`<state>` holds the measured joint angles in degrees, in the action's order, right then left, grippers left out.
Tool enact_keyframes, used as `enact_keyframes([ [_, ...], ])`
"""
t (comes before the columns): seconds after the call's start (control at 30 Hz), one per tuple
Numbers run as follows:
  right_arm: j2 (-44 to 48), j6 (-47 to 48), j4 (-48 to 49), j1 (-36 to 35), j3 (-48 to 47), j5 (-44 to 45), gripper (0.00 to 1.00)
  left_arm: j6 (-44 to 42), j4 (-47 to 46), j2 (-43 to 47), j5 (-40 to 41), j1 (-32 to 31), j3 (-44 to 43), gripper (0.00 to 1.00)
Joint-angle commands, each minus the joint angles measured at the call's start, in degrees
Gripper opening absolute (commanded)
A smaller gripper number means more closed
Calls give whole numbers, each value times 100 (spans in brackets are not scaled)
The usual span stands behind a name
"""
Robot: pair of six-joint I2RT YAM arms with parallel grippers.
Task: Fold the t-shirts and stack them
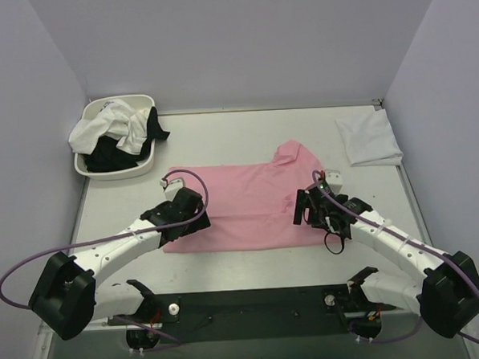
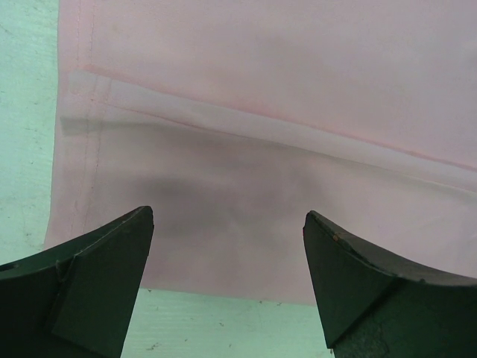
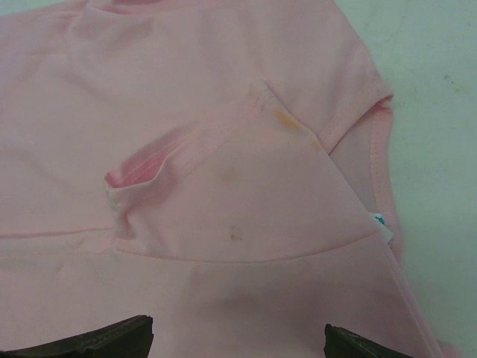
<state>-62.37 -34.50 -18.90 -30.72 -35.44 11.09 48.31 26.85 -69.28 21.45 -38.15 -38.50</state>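
Light pink cotton t-shirt (image 1: 241, 207) spread on pale grey counter (image 1: 221, 140), sleeve tucked in; left gripper (image 2: 228, 220) over hem, right gripper (image 3: 238, 328) near collar, both wide open, empty; likely next: pinching one end, folding across.

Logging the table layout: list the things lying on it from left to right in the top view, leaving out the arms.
white basin → pink t-shirt → folded white t-shirt

White arm links (image 1: 119, 248), black joints (image 1: 62, 292), looping purple cables (image 1: 192, 173)
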Motion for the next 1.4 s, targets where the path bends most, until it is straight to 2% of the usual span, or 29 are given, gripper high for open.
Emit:
enact_keyframes([
  [0.0, -135, -223, 96, 13, 213, -28, 99, -138, -382, -191, 140, -8, -70, 92],
  [0.27, -838, -487, 755, 22, 529, -265, 99, -112, -488, -779, 79, -8, -61, 91],
  [0.5, -1154, -830, 932, -56, 793, -485, 97, 186, -471, -868, -36, -8, 316, 91],
  [0.67, -1277, -1435, 370, -733, 696, 233, 98, 398, -181, -579, -141, -61, 677, 90],
  [0.83, -1454, -2209, 62, -1470, 845, 446, 97, 775, 276, -201, -124, -184, 1037, 90],
  [1.03, -1235, -3009, -26, -1990, 1320, 561, 97, 1127, 610, 493, -290, -394, 1371, 89],
  [1.17, -918, -3475, -141, -2306, 1654, 596, 98, 1399, 725, 967, -335, -658, 1591, 86],
  [1.37, -557, -4090, -614, -2922, 1742, 745, 98, 1908, 830, 1030, -441, -1439, 1767, 86],
])
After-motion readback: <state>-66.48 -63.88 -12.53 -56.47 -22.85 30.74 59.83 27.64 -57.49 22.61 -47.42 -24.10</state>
